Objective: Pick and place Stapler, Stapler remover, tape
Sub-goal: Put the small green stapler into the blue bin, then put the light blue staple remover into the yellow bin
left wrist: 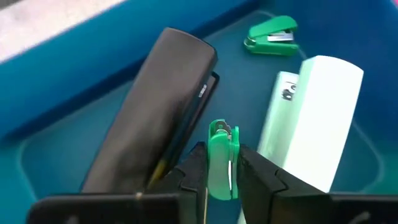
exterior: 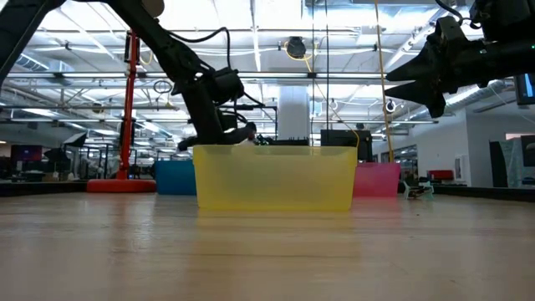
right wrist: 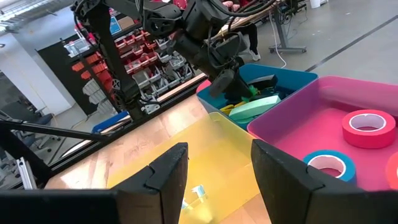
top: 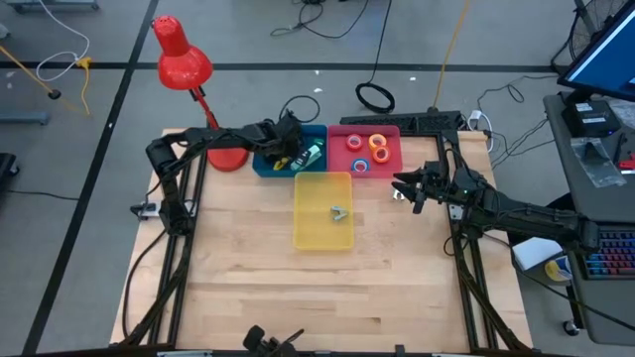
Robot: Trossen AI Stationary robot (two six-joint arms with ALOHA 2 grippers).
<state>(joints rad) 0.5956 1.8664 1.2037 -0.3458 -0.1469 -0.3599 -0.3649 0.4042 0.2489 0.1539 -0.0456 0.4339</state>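
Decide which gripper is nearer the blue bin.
Left. The left gripper reaches into the blue bin, shut on a small green piece; the right gripper hovers past the red bin.

You get bright, even overhead light, soft shadows; low view glares w/ ceiling lamps, table (exterior: 267,251) in front blurred; left gripper (left wrist: 222,171) fingers soft-focus, bin beyond them sharper
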